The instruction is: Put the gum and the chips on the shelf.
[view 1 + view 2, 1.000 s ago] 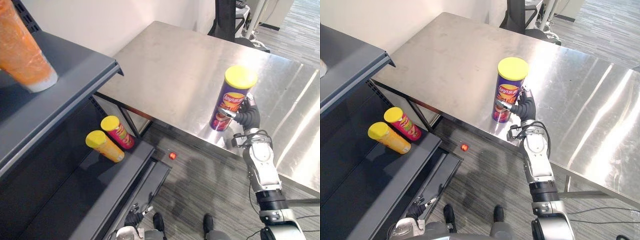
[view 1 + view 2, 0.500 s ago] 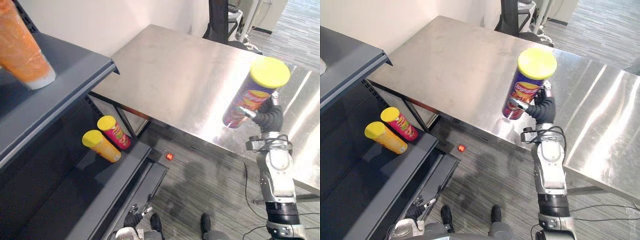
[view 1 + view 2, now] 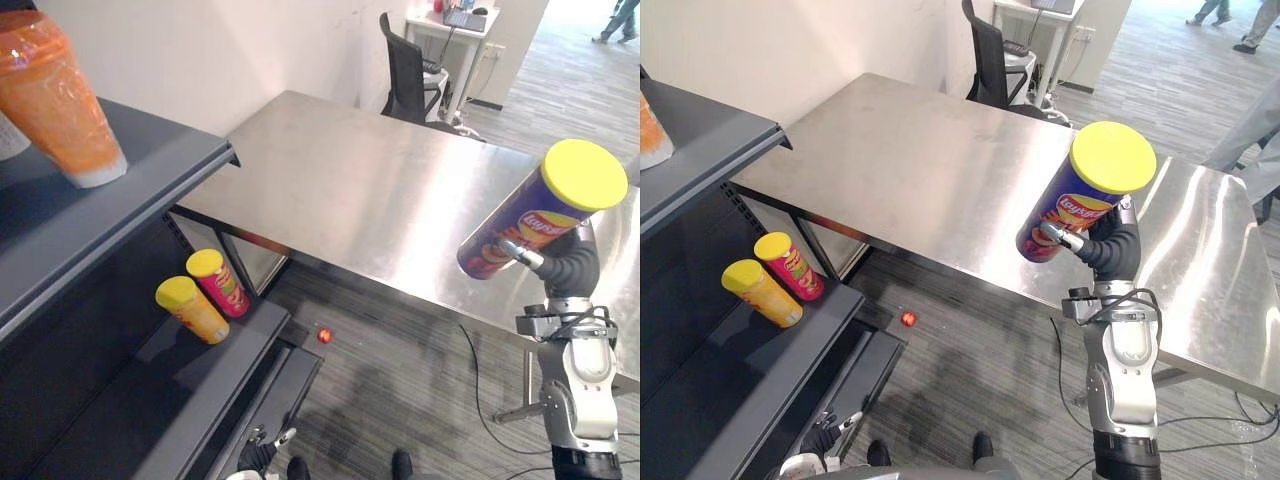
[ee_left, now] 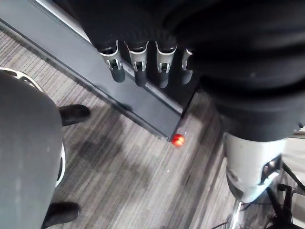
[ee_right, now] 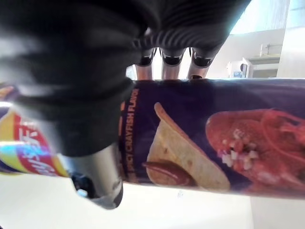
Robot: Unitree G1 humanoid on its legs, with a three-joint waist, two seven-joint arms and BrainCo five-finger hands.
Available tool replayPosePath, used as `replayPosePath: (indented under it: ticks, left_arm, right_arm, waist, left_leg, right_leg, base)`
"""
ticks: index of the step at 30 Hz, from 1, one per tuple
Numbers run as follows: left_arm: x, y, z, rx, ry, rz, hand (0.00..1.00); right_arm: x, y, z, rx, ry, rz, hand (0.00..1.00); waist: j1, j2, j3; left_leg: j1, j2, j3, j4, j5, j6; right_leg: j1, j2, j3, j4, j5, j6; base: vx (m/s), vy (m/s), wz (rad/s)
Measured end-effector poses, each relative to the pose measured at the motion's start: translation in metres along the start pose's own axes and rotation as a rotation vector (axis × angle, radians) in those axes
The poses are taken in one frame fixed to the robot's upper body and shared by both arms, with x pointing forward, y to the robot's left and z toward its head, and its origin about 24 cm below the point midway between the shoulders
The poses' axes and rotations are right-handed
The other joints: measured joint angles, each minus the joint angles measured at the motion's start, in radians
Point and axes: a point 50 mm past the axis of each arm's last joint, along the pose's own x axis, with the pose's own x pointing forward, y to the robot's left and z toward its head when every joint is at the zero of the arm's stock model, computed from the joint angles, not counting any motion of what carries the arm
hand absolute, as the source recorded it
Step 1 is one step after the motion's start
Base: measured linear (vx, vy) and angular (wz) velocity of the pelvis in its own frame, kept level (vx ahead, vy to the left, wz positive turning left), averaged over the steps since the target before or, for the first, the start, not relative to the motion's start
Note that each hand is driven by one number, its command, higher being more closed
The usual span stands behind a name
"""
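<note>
A purple chips can (image 3: 527, 226) with a yellow lid hangs tilted above the steel table's (image 3: 370, 180) front edge. My right hand (image 3: 571, 267) is shut on its lower half. The right wrist view shows the can (image 5: 214, 138) crosswise under the curled fingers (image 5: 164, 57). My left hand (image 4: 138, 67) hangs low beside the dark shelf's base, fingers relaxed and holding nothing. The dark grey shelf (image 3: 160, 150) stands at the left. A small red round thing (image 3: 324, 335) lies on the floor by its corner.
On the shelf's lower board (image 3: 215, 385) stand an orange can (image 3: 192, 310) and a red can (image 3: 218, 283), both yellow-lidded. An orange pack (image 3: 60, 100) stands on the upper board. A black office chair (image 3: 410, 70) is behind the table. A person's legs (image 3: 1252, 130) show at the far right.
My right hand has lifted the chips can off the table, up and to the right, tilting it. The camera view has also shifted. The left hand stays low.
</note>
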Motion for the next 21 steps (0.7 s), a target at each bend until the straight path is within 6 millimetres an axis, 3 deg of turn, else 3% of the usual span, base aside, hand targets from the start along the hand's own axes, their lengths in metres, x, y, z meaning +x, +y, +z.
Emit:
replayPosePath:
  ticks: [3,5,8,11,13,14,15,17,18,19,21]
  left_arm:
    - [-0.001,0.0,-0.002,-0.004,0.005,0.001,0.0]
    - [0.001,0.003,0.003,-0.008,-0.01,0.009,0.0]
    - [0.002,0.004,0.005,-0.036,-0.015,0.015,0.0]
    - [0.001,0.003,0.002,-0.121,-0.004,0.03,0.0]
    - [0.002,0.009,0.005,-0.144,-0.011,0.051,0.0]
    - [0.002,0.01,0.003,-0.146,-0.007,0.058,0.0]
    - [0.002,0.014,0.003,-0.162,-0.006,0.073,0.0]
    - [0.002,0.021,0.002,-0.217,0.003,0.109,0.0]
    - [0.0,0.025,-0.005,-0.232,0.034,0.123,0.0]
    - [-0.003,0.027,-0.015,-0.237,0.065,0.132,0.0]
    - [-0.008,0.028,-0.025,-0.237,0.09,0.133,0.0]
  right_arm:
    - [-0.005,-0.001,-0.003,0.0,0.023,-0.009,1.0]
    - [-0.009,0.002,-0.007,0.026,0.034,-0.026,1.0]
    - [-0.008,0.01,-0.009,0.047,0.041,0.001,1.0]
    - [-0.009,0.019,-0.011,0.07,0.046,0.031,1.0]
    - [-0.006,0.019,-0.007,0.07,0.029,0.032,1.0]
    - [-0.006,0.019,-0.006,0.07,0.023,0.031,1.0]
    - [-0.004,0.018,-0.005,0.068,0.015,0.03,1.0]
    - [0.002,0.016,-0.003,0.065,-0.01,0.01,1.0]
    - [0.005,0.012,-0.003,0.063,-0.013,-0.026,1.0]
    - [0.004,0.007,-0.003,0.056,-0.015,-0.058,1.0]
    - [0.001,-0.006,-0.001,0.033,-0.027,-0.124,1.0]
  waist:
    - [0.001,0.002,-0.006]
    - [0.002,-0.01,0.013]
    - [0.003,-0.004,0.036]
    - [0.003,0.018,0.041]
    - [0.008,0.024,0.043]
    - [0.01,0.029,0.045]
    - [0.028,0.035,0.051]
    - [0.053,0.033,0.069]
    - [0.056,0.028,0.076]
    - [0.051,0.025,0.078]
    - [0.046,0.051,0.077]
  left_leg:
    - [0.017,0.003,0.015,0.008,-0.004,-0.003]
    - [-0.042,0.018,0.007,0.167,-0.078,-0.002]
    - [-0.065,0.031,-0.019,0.287,-0.139,0.0]
    - [-0.111,0.016,-0.138,0.265,-0.112,-0.02]
    - [-0.178,-0.004,-0.294,0.168,-0.033,-0.038]
    - [-0.194,-0.002,-0.316,0.139,-0.021,-0.042]
    - [-0.203,0.018,-0.297,0.085,-0.02,-0.044]
    - [-0.25,0.059,-0.128,0.157,-0.025,0.053]
    - [-0.267,0.082,-0.004,0.308,-0.021,0.097]
    - [-0.252,0.109,0.072,0.415,-0.036,0.108]
    - [-0.189,0.16,0.132,0.526,-0.117,0.085]
  right_leg:
    - [-0.007,-0.002,0.014,0.035,-0.007,0.0]
    - [-0.068,-0.006,0.025,0.198,-0.083,-0.002]
    - [-0.081,-0.02,0.018,0.315,-0.153,-0.003]
    - [-0.047,-0.036,-0.093,0.294,-0.167,-0.009]
    - [-0.059,-0.035,-0.244,0.279,-0.169,-0.021]
    - [-0.064,-0.028,-0.276,0.283,-0.168,-0.036]
    - [-0.07,-0.019,-0.326,0.269,-0.15,-0.07]
    - [-0.063,-0.055,-0.431,0.256,-0.158,-0.095]
    - [-0.059,-0.089,-0.479,0.272,-0.161,-0.099]
    - [-0.039,-0.108,-0.519,0.27,-0.158,-0.093]
    - [-0.012,-0.127,-0.594,0.269,-0.155,-0.089]
  base:
    - [-0.01,0.013,-0.15]
    - [-0.05,-0.012,-0.01]
    - [-0.12,-0.057,0.24]
    - [-0.12,-0.052,1.02]
    - [-0.1,-0.12,2.03]
    - [-0.1,-0.155,1.95]
    - [-0.14,-0.094,1.73]
    - [-0.15,-0.053,1.52]
    - [-0.08,-0.085,1.23]
    - [-0.05,-0.088,1.48]
    - [-0.04,0.01,1.21]
